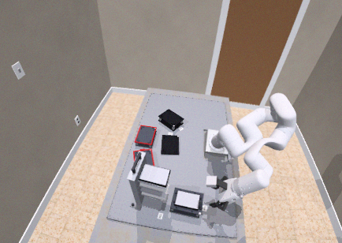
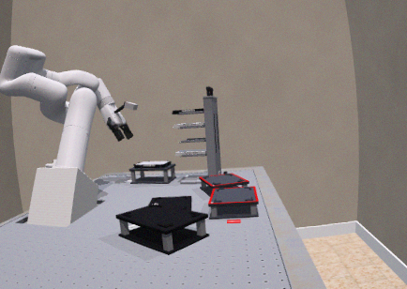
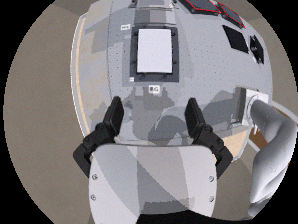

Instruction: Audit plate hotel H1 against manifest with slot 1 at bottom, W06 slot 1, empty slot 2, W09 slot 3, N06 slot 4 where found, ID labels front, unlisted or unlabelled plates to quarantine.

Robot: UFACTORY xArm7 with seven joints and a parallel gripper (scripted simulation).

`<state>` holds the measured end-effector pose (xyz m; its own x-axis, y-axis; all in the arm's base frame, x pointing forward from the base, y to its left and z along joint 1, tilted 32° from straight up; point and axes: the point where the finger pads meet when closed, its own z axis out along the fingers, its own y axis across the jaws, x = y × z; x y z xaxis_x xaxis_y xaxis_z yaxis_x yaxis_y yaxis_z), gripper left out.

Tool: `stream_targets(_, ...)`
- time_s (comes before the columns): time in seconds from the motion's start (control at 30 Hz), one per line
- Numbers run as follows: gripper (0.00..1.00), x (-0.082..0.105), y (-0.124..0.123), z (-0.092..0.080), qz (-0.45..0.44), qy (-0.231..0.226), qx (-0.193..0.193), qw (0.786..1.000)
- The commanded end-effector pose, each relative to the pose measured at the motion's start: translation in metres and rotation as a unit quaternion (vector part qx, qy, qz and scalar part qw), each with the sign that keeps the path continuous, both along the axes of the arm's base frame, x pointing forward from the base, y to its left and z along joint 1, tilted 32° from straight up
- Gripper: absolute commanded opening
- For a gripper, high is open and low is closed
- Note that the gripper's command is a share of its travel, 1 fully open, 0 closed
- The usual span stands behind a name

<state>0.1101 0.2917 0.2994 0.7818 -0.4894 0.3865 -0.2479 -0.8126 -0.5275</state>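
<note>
The plate hotel H1 [image 1: 150, 183] [image 2: 209, 132] stands at the deck's front left, with four shelves on a grey post. A white-topped plate [image 1: 154, 175] lies on its top shelf; what the lower shelves hold is too small to tell. Another white plate [image 1: 187, 200] [image 3: 154, 52] lies on a dark raised nest beside the hotel, and it also shows in the side view [image 2: 151, 164]. My gripper [image 1: 221, 194] [image 2: 122, 132] [image 3: 154, 104] is open and empty. It hangs in the air to the right of that nest, tilted towards it.
Two red-edged quarantine nests [image 1: 145, 135] [image 1: 143, 155] [image 2: 233, 196] sit behind the hotel, both without plates. A raised black nest [image 1: 171, 119] [image 2: 161, 215] and a flat black nest [image 1: 170, 144] lie mid-deck. The arm's white base [image 1: 216, 143] is at the right.
</note>
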Motion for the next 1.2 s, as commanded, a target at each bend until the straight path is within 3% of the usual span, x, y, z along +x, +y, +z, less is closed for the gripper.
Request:
stream_targets(0.0, 1.0, -0.0004, 0.0004, 0.0012, 0.019, 0.027, 0.009, 0.999)
stream_targets(0.73, 1.0, -0.0001, 0.0004, 0.0015, 0.106, 0.161, 0.05, 0.98)
stream_targets(1.17, 1.0, 0.0, 0.0003, 0.0016, 0.137, 0.209, 0.065, 0.966)
